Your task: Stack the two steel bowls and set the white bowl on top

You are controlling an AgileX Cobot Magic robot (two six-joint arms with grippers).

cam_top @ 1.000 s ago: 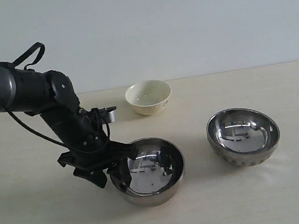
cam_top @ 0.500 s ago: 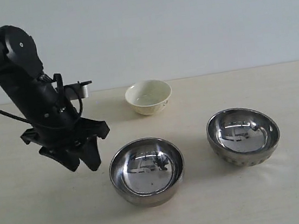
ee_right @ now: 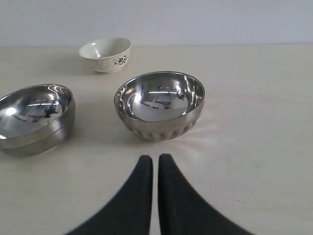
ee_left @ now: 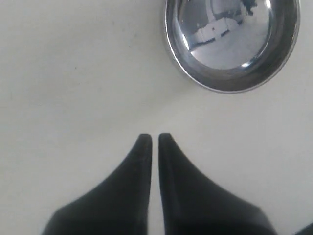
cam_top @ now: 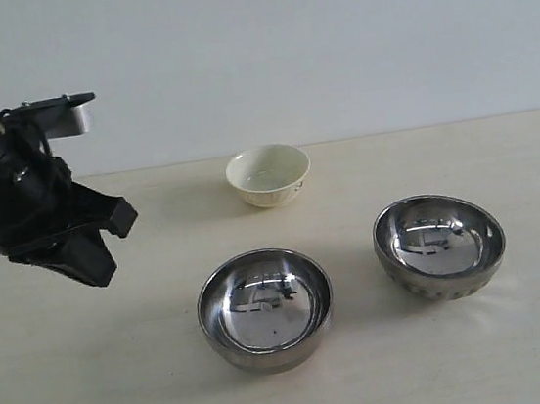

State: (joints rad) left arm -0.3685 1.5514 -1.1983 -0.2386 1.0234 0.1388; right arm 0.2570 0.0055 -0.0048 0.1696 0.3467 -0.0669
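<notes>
1. Your left gripper (ee_left: pixel 153 138) is closed. Its jaws meet with only a hairline slit between them, and it holds nothing. In the exterior view it hangs above the counter (cam_top: pixel 525 348) at the far left, clear of all three bowls.
2. Your right gripper (ee_right: pixel 155 159) is closed too, and it is empty. You see it only from its own wrist camera, raised above bare counter on the near side of the bowls.
3. The smooth bowl (cam_top: pixel 265 308) sits mouth up on the counter towards the front, a little left of the middle. The left wrist view shows it ahead of the closed jaws and apart from them.
4. The dimpled bowl (cam_top: pixel 440 243) stands mouth up to the right, well apart from the smooth one. The right wrist view has it directly ahead of that gripper, not touching.
5. The white bowl (cam_top: pixel 269 175) rests farther back, near the wall (cam_top: pixel 329 37) and behind the smooth bowl. A dark flower-like mark shows on its outside in the right wrist view.
6. No bowl is stacked yet — each sits alone on the counter.
</notes>
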